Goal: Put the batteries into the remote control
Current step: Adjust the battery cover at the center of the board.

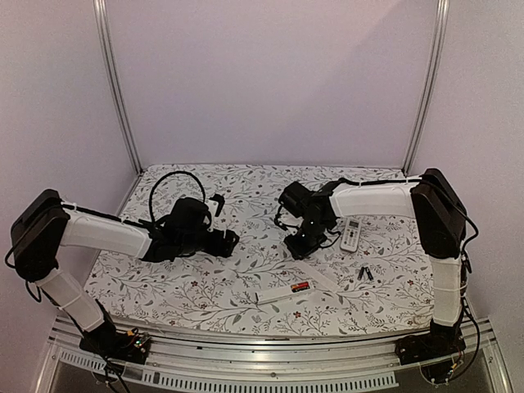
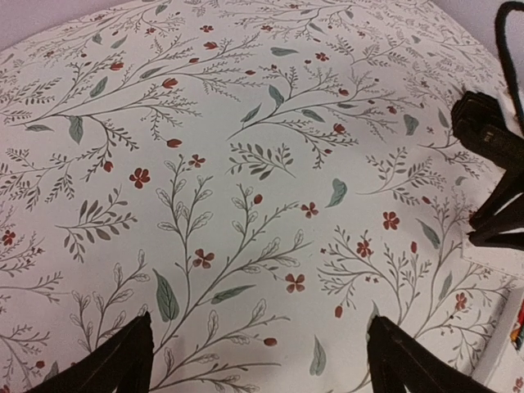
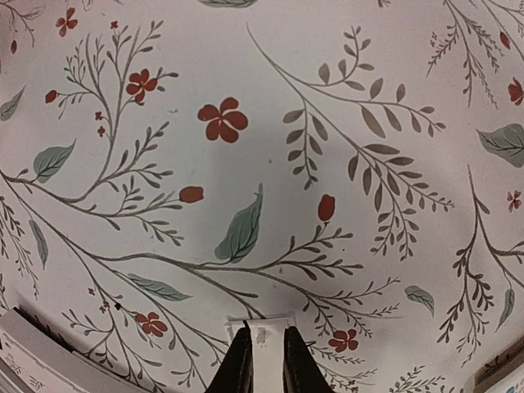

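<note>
A long white remote control (image 1: 282,292) lies open near the table's front edge with a red battery (image 1: 300,286) in its bay. Two black batteries (image 1: 364,273) lie loose to its right. A second white remote (image 1: 351,234) lies further back. My right gripper (image 1: 299,246) hovers low over the cloth. In the right wrist view the right gripper (image 3: 267,336) is shut on a small flat white piece (image 3: 270,322) that looks like a battery cover. My left gripper (image 1: 229,242) is open and empty over bare cloth, as the left wrist view (image 2: 262,360) shows.
The floral tablecloth (image 1: 205,286) covers the whole table. The right arm's black gripper (image 2: 491,164) shows at the right edge of the left wrist view, with the long remote's end (image 2: 503,348) below it. A remote's edge (image 3: 33,360) shows at the bottom left of the right wrist view.
</note>
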Tool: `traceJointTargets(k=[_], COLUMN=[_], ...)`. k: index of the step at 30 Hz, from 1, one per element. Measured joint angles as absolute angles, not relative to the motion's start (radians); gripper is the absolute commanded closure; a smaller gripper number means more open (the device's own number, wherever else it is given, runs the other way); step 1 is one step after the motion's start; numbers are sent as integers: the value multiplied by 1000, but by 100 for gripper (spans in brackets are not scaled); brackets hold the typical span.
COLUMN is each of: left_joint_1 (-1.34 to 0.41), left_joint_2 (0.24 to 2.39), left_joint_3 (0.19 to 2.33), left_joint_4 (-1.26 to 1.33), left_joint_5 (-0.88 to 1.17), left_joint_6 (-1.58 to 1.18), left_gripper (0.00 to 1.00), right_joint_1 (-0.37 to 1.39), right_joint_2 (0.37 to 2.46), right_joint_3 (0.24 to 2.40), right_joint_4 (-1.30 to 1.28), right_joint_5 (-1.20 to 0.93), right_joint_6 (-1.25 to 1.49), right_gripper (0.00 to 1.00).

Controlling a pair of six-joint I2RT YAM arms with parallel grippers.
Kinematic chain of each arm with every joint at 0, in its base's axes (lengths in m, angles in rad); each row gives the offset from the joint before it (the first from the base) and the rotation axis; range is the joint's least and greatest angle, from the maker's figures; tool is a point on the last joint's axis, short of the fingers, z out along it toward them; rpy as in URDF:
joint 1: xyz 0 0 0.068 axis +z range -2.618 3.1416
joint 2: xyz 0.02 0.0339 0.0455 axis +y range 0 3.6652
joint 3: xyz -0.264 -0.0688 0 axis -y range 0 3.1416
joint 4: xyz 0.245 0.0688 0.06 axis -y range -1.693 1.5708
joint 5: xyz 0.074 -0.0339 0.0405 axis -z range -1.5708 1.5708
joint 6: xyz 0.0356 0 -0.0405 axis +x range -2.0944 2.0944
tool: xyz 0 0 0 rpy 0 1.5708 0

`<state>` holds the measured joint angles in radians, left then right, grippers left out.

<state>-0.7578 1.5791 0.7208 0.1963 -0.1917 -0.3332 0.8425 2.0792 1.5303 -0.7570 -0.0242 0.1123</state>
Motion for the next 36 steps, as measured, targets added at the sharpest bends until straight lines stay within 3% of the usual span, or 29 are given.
traceJointTargets(k=[18,36], left_joint_1=[-756,-754], left_joint_2=[1584,1584], left_joint_3=[720,704], left_joint_4=[197,198], left_joint_5=[-187,-182], left_joint_6=[-332,-333], left_gripper=[10,10], right_joint_1=[859,862], right_joint_2=[2107,2099], right_joint_3=[1530,1534], right_joint_4=[-758,-804], right_joint_5=[28,31], right_joint_6=[112,89], right_gripper=[88,84])
